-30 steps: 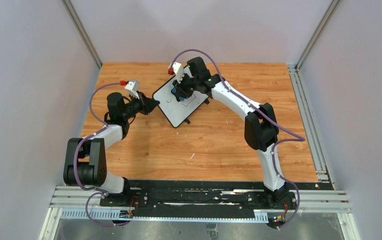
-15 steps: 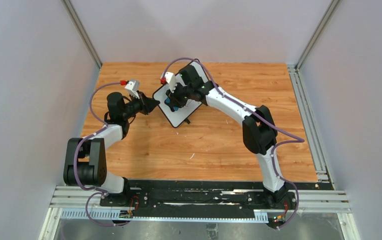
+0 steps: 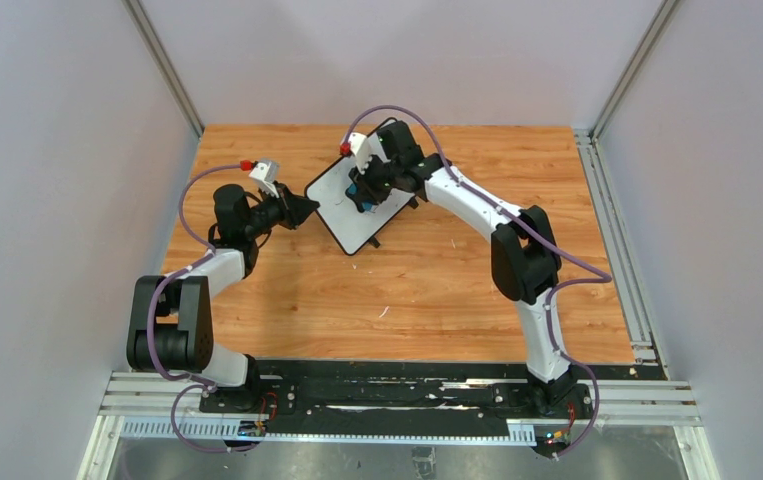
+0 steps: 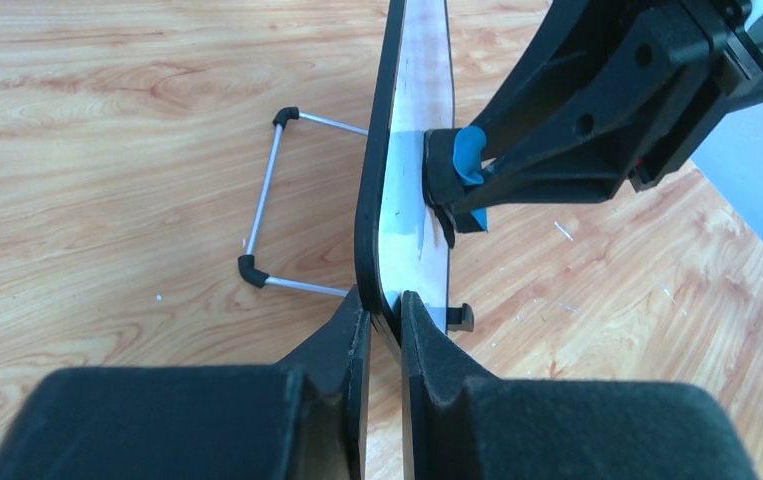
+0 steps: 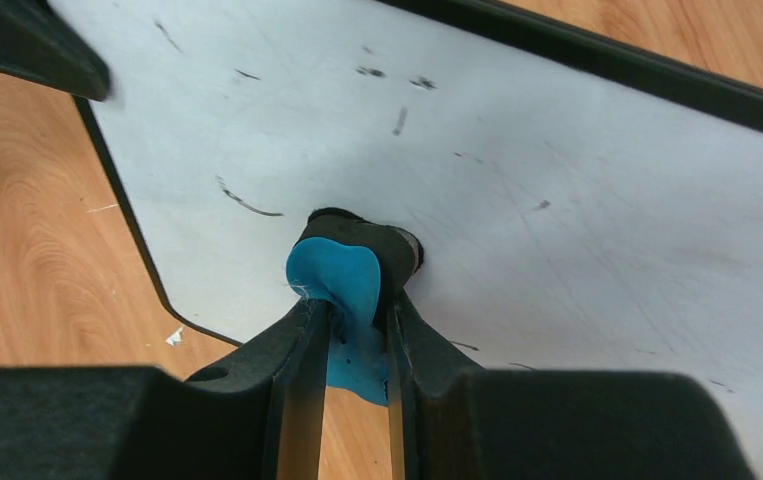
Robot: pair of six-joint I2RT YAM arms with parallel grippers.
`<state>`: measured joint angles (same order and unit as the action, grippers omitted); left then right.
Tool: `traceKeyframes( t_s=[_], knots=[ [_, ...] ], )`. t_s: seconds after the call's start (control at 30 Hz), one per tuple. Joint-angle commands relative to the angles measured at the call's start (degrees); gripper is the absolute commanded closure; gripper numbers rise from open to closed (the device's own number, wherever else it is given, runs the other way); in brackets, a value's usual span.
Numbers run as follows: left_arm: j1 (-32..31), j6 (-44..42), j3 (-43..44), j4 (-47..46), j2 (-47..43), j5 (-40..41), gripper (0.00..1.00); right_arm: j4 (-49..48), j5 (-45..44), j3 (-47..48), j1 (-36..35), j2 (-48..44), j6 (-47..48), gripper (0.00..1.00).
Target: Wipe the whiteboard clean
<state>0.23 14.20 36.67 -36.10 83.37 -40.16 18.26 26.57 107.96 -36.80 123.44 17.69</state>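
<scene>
The whiteboard (image 3: 342, 215) stands on the far half of the table (image 3: 437, 290), left of the middle and turned at a slant to the far edge. From above, my right arm covers its far corner, so I cannot see the whole frame.

My left pincer (image 4: 382, 305) is clenched on the board's near-left edge, one finger on the back and one on the white face. The frame runs between the fingertips, and the contact itself is lost in the dark padding. In the left wrist view the board is seen edge-on, its top cut off by the picture. Behind it a wire stand (image 4: 269, 200) reaches out over the wood. Its two rod ends vanish behind the frame, so I cannot tell how they join. One small black foot (image 4: 462, 318) shows at the board's lower edge.

My right pincer (image 5: 354, 310) is closed tight on the blue eraser (image 5: 332, 275), whose dark pad presses flat against the white face near the board's middle. Only the eraser's upper lobe is clear. The rest sits between my fingers or blurs below them.

Thin black marks (image 5: 247, 200) and specks are scattered over the face. They are too faint and broken to read as shapes. A dark out-of-focus form fills the top-left corner of the right wrist view, and I cannot identify it.
</scene>
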Motion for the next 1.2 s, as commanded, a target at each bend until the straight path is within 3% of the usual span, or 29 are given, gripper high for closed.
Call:
traceKeyframes(
  t_s=[0.0, 0.63, 1.17],
  knots=[
    [-0.32, -6.73, -0.18, 3.75, 0.26, 0.7, 1.0, -1.28, -0.9, 1.11, 1.2, 1.02, 0.46, 0.99],
    [-0.43, -6.9, 0.17, 4.01, 0.41, 0.84, 1.0, -1.3, 0.07, -0.53, -5.06, 0.03, -2.23, 0.99],
    [-0.41, -7.03, 0.34, 4.28, 0.49, 0.8, 1.0, -3.41, -1.53, -6.73, -0.48, -0.7, -0.46, 0.99]
  ],
)
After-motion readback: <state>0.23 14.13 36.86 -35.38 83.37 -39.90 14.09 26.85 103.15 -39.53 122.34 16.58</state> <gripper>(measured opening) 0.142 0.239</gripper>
